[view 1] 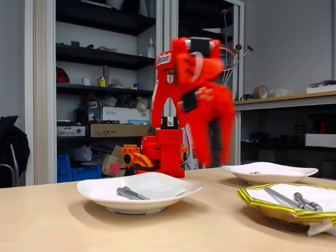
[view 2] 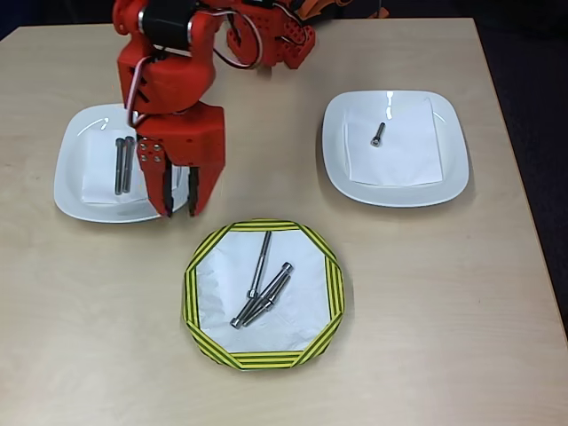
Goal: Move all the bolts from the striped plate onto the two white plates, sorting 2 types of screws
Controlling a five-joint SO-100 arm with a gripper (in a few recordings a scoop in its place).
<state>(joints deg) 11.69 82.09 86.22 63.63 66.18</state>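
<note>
So far two long bolts (view 2: pixel 122 165) lie on the left white plate (view 2: pixel 75 191) and one short bolt (view 2: pixel 378 135) on the right plate (view 2: pixel 444 177), three remain on the striped plate (view 2: pixel 200 306), tool (view 2: pixel 179 197) spread, empty.

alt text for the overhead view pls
A red robot arm's open gripper hangs beside the left white plate holding two long bolts. The right white plate holds one short bolt; the striped plate holds three long bolts.
</note>
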